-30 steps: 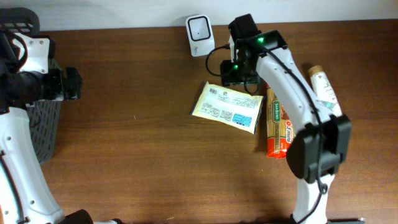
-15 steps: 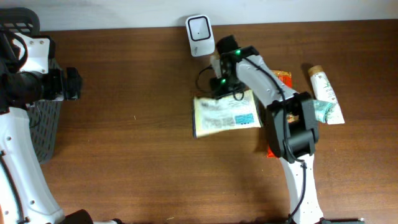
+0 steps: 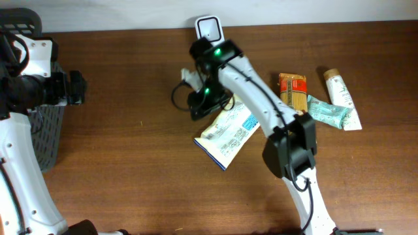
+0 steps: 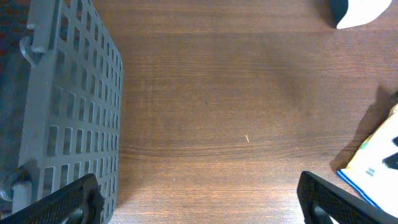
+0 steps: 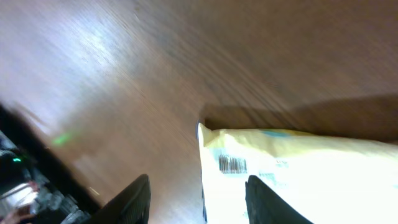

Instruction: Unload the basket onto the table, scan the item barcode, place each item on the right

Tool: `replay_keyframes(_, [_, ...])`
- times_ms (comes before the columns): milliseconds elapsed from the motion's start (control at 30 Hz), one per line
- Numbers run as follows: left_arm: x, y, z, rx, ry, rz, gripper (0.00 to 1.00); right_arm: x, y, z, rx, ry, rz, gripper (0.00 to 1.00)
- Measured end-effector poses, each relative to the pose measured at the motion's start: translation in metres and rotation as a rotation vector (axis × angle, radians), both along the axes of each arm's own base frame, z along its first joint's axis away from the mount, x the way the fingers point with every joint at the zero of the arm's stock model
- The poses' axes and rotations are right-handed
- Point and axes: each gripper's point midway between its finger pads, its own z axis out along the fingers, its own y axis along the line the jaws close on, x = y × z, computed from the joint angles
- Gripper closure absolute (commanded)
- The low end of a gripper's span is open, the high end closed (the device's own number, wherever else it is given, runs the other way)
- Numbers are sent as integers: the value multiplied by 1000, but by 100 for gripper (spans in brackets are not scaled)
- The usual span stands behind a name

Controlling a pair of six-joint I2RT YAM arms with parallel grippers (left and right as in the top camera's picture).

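Note:
The item is a flat yellow packet (image 3: 225,134) with blue and white print, lying flat on the table's middle. My right gripper (image 3: 204,101) is part open above its upper end. In the right wrist view the packet (image 5: 298,174) lies below the fingers (image 5: 134,199), and its barcode (image 5: 232,164) shows near its left edge. The white scanner (image 3: 209,27) stands at the table's back edge, just behind the right gripper. My left gripper (image 3: 75,87) stays open at the far left, with only bare table between its fingertips (image 4: 68,199). The left wrist view catches the packet's corner (image 4: 379,165).
A grey slatted basket (image 3: 39,130) stands at the table's left edge, beside the left gripper. At the right lie an orange packet (image 3: 292,91), a green pouch (image 3: 330,111) and a white tube (image 3: 338,88). The scanner's base (image 4: 364,9) shows at the left wrist view's top right.
My right gripper has swung left from beside the orange packet to in front of the scanner, empty, and the yellow packet has turned. The left arm has stayed still.

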Motion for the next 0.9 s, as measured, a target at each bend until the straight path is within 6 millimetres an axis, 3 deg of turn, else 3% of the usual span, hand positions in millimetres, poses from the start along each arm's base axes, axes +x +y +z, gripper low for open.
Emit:
replay_keyframes(67, [0, 0, 0, 0, 0, 0, 1, 5, -22, 40, 7, 0, -86, 46])
replay_keyframes(100, [0, 0, 0, 0, 0, 0, 1, 11, -46, 70, 21, -18, -170, 45])
replay_keyframes(167, [0, 0, 0, 0, 0, 0, 1, 21, -75, 104, 57, -81, -263, 45])
replay_keyframes(267, [0, 0, 0, 0, 0, 0, 1, 23, -106, 135, 81, -125, -368, 45])
replay_keyframes(333, [0, 0, 0, -1, 1, 0, 1, 13, -110, 135, 69, -108, -377, 43])
replay_keyframes(467, [0, 0, 0, 0, 0, 0, 1, -27, -138, 102, -97, 10, -456, 41])
replay_keyframes(533, [0, 0, 0, -1, 0, 0, 1, -21, -140, 67, -119, 28, -504, 32])
replay_keyframes(567, [0, 0, 0, 0, -1, 0, 1, -20, -143, 30, -150, 72, -544, 28])
replay_keyframes(667, [0, 0, 0, 0, 1, 0, 1, -26, -154, -35, -171, 145, -644, 22])
replay_keyframes(733, [0, 0, 0, 0, 1, 0, 1, -30, -164, -63, -173, 178, -717, 18])
replay_keyframes(833, [0, 0, 0, 1, -1, 0, 1, -26, -164, -96, -122, 164, -789, 14])
replay_keyframes(900, [0, 0, 0, 0, 0, 0, 1, -19, -158, -102, -64, 147, -844, 14])
